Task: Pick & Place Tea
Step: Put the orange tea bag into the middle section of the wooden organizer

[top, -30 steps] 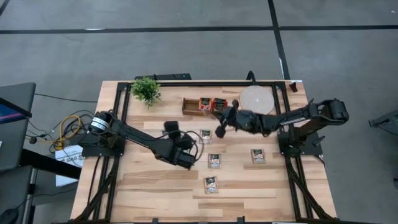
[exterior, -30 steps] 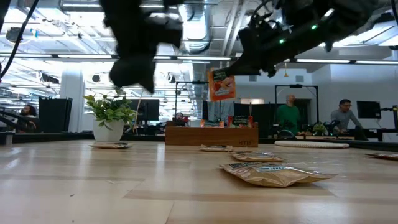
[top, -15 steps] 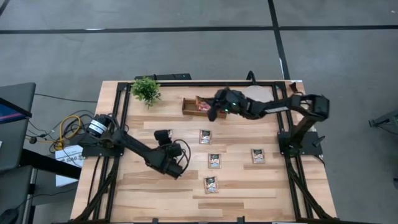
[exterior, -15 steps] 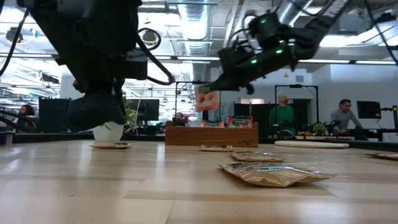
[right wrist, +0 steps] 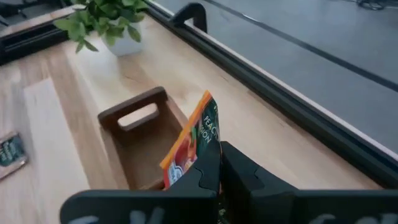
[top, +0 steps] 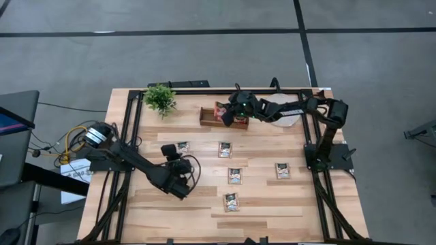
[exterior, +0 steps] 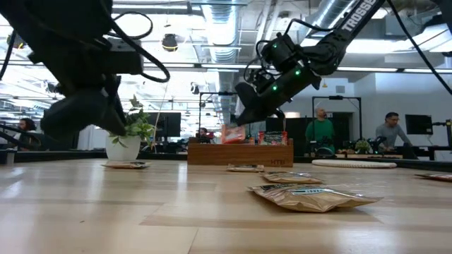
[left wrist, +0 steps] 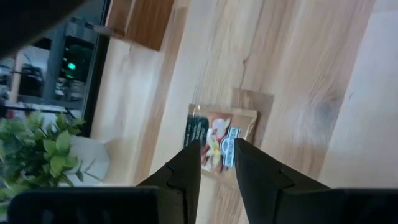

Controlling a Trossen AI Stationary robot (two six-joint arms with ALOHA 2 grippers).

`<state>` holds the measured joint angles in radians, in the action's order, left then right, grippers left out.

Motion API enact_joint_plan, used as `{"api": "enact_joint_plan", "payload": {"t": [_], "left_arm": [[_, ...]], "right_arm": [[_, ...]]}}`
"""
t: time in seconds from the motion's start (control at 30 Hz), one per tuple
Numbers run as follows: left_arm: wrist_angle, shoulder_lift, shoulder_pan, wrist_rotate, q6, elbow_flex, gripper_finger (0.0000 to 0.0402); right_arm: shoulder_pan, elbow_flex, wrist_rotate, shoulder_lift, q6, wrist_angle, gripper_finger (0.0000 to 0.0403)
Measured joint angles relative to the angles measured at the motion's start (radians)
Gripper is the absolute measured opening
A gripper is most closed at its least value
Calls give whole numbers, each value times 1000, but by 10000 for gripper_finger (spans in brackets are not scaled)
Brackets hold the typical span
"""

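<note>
Gripping an upright red-orange sachet (right wrist: 194,144), the right hand (right wrist: 214,163) hovers over the tray (right wrist: 135,113); left hand (left wrist: 216,158) parted.

Table (top: 272,204): sachets (top: 234,175), tray (top: 208,117), plant (top: 160,98)

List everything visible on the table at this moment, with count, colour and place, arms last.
Loose tea sachets: five, pale, flat on the table's middle.
Held sachet: one, red-orange, over the tray's middle compartment.
Sachets in tray: red-orange, count unclear.
Tray: one, brown wood, far middle.
Plant: one, green, white pot, far left.
Disc: one, pale, far right, partly hidden.
Left tool: fingers apart, empty, aimed at a sachet.
Right tool: shut on the held sachet.
</note>
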<state>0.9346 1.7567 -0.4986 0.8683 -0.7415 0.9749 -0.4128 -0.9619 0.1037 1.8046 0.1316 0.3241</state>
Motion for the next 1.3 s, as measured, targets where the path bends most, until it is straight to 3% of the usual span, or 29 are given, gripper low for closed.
{"api": "enact_joint_plan", "payload": {"t": [0.57,1.3], "left_arm": [[-211,-280,-45,-37,-8,-200,89],[-294,-300,-52,-46,13,-225,89]], "right_arm": [[0,0,56,0,-37,-77,0],[20,0,78,0,-53,-107,0]]}}
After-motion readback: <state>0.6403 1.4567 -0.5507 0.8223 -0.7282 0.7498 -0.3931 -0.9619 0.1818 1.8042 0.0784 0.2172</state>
